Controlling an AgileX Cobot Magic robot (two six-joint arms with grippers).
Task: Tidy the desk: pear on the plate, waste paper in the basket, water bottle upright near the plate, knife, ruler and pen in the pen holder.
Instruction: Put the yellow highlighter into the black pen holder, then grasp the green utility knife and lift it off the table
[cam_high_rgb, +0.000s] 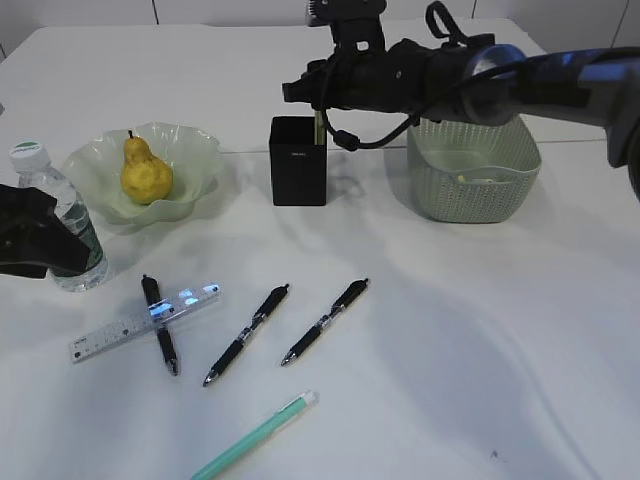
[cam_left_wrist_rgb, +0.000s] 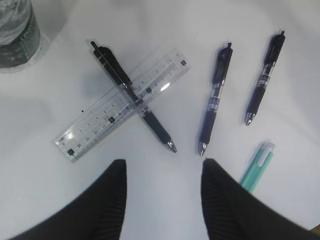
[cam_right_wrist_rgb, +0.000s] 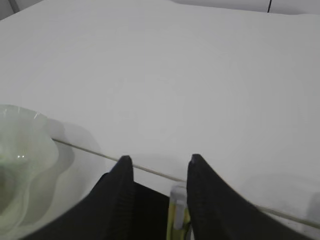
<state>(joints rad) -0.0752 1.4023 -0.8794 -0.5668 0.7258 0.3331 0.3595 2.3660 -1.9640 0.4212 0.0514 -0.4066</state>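
Near edge of surface (cam_high_rgb: 480, 330): mint pen (cam_high_rgb: 255, 436), three black pens, clear ruler (cam_left_wrist_rgb: 122, 102) lying across one of them. Ruler is thin, stiff, slick; judge best pinched at the end lifted off the pen. Left gripper (cam_left_wrist_rgb: 162, 190) open, empty, above them. Scale marks only, numerals unreadable.

Far: right gripper (cam_right_wrist_rgb: 157, 187) open over pen holder (cam_high_rgb: 298, 160), knife (cam_right_wrist_rgb: 177, 212) standing inside. Holder logo unreadable.

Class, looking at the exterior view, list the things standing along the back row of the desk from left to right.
water bottle → plate holding the pear → pen holder → basket
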